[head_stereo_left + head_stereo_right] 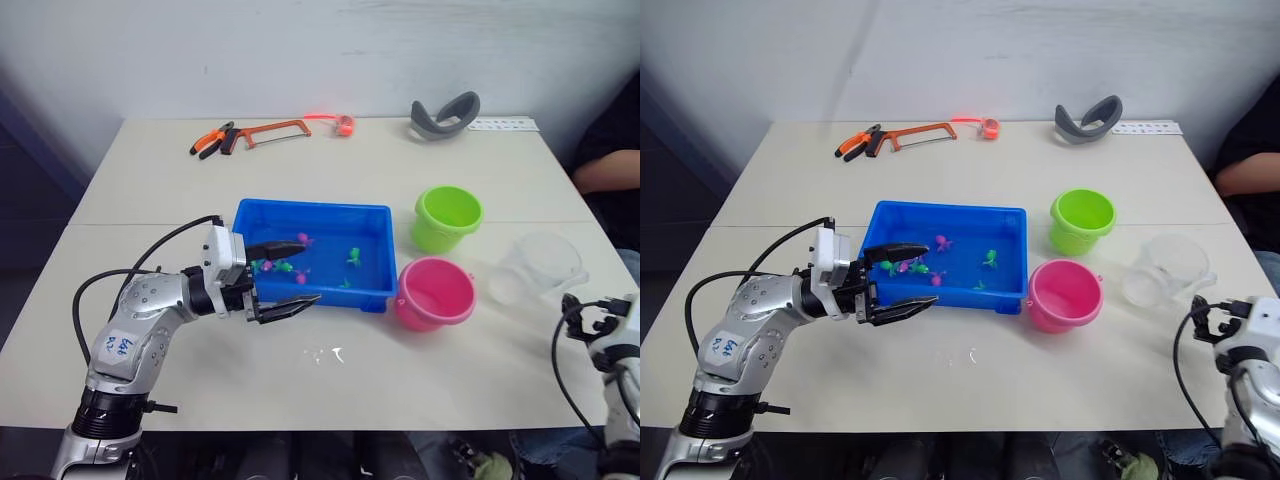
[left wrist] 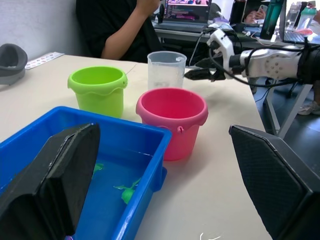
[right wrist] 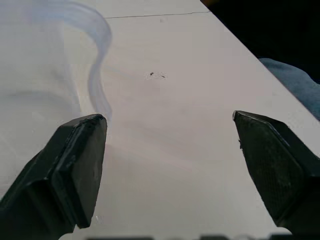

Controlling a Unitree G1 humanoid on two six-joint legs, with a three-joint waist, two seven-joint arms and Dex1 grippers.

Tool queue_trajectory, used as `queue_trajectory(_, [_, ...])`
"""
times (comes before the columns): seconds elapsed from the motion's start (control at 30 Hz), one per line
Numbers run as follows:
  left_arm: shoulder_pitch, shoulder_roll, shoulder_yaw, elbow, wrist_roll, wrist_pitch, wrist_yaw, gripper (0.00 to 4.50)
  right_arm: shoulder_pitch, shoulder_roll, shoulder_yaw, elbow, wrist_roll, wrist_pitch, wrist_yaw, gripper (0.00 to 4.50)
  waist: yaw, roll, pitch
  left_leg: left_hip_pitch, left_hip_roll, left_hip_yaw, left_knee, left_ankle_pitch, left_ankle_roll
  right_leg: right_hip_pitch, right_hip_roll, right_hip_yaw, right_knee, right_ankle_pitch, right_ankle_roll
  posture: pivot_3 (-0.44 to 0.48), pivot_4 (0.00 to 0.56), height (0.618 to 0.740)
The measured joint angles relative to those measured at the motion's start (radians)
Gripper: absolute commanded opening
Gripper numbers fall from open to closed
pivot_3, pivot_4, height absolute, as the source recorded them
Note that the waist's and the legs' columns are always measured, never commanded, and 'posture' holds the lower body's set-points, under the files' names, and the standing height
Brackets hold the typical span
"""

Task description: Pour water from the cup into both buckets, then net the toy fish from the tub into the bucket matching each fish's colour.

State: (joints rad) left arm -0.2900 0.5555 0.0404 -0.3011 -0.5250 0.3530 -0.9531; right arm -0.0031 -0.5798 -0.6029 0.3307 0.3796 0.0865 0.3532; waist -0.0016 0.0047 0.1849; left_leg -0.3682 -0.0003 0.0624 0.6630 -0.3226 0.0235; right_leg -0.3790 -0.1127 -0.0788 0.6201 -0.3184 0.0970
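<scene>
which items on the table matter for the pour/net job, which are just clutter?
Task items: cup, green bucket, pink bucket, blue tub, toy fish.

Clutter: hacksaw, orange pliers, grey curved piece, white strip.

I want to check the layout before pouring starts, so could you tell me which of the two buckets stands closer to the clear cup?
The pink bucket: it stands beside the cup, while the green bucket sits farther back on the table.

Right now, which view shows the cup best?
The left wrist view: the cup stands upright and whole behind the pink bucket. The eye views show it paler, at the table's right side. The right wrist view catches just part of its wall and rim.
</scene>
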Motion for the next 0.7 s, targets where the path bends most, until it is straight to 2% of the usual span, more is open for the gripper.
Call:
queue_trajectory(0.23, [0.077, 0.043, 0.078, -0.005, -0.019, 0.018, 0.007, 4.5, 0.213, -0.015, -0.119, -0.362, 0.187, 0.124, 0.141, 4.42, -0.003, 0.0, 0.0, 0.001, 0.0, 0.001, 0.0, -0.002, 0.002, 0.0, 0.0, 0.001, -0.001, 0.0, 0.0, 0.0, 0.15, 0.74])
queue_trajectory(0.33, [0.133, 0.055, 0.163, -0.018, -0.068, 0.04, 0.027, 4.5, 0.234, -0.05, -0.123, -0.536, 0.276, 0.144, 0.231, 4.42, -0.007, 0.001, 0.001, 0.002, 0.001, 0.001, 0.0, -0.003, 0.001, 0.0, 0.0, 0.002, 0.0, 0.0, 0.0, 0.0, 0.15, 0.74])
queue_trajectory(0.43, [0.208, 0.061, 0.242, -0.043, -0.079, 0.04, 0.061, 4.5, 0.235, -0.135, -0.104, -0.686, 0.343, 0.202, 0.304, 4.42, -0.002, 0.001, 0.001, 0.001, 0.002, 0.0, 0.0, -0.004, 0.002, 0.0, 0.0, 0.001, -0.002, 0.0, 0.0, 0.0, 0.15, 0.74])
queue_trajectory(0.6, [0.448, 0.044, 0.441, -0.057, -0.066, -0.019, 0.128, 4.5, 0.148, -0.135, 0.098, -0.793, 0.337, 0.14, 0.455, 4.42, -0.001, -0.002, 0.001, 0.0, 0.002, 0.0, 0.0, -0.007, 0.004, 0.0, -0.001, 0.001, -0.007, 0.0, 0.0, 0.0, 0.15, 0.74])
queue_trajectory(0.7, [0.524, 0.029, 0.536, -0.048, -0.059, -0.059, 0.157, 4.5, 0.101, -0.125, 0.173, -0.795, 0.326, 0.096, 0.532, 4.42, 0.011, -0.002, 0.001, -0.001, 0.001, -0.001, 0.0, -0.009, 0.005, 0.001, -0.002, 0.0, -0.009, 0.0, 0.0, 0.0, 0.15, 0.74])
